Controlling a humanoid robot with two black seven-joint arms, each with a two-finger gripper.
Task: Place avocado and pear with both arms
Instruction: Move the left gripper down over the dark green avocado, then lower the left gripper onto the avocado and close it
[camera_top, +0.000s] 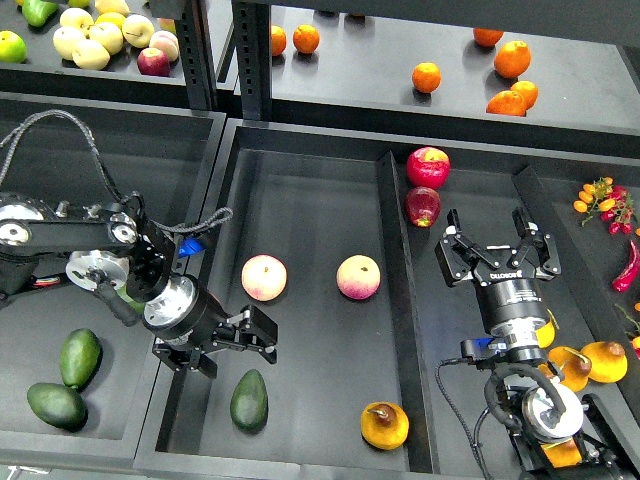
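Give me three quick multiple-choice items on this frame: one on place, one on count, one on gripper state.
1. Where does the avocado lie?
A. in the middle bin, front left
B. on the top shelf
C. in the right gripper

2. How many peach-like fruits are in the middle bin?
A. one
B. two
C. four

3. What state is the right gripper in?
A. shut on the pear
B. open, holding nothing
C. out of view

Answers: 1 A, it lies just below the left gripper. 2 B, two sit side by side mid-bin. 3 B, its fingers are spread, and the pear rests in the bin.
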